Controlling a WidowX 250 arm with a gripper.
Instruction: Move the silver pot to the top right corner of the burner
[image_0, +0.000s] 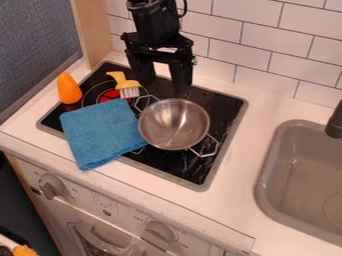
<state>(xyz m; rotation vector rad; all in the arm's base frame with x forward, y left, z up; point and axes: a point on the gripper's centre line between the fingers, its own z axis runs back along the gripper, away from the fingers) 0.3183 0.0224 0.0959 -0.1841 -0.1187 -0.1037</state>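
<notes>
My black gripper hangs at the back of the stove, its two fingers spread open and nothing between them. Just in front of it, the silver pot stands upright on the black burner top, right of the middle. One wire handle of the pot points to the back left, toward the gripper, and the other to the front right. The pot's left edge is against or just over the blue cloth.
A folded blue cloth covers the stove's front left and hangs over its edge. Behind it lies a yellow brush, with an orange cone-shaped object at the left edge. A grey sink with a dark faucet is at right; a tiled wall stands behind.
</notes>
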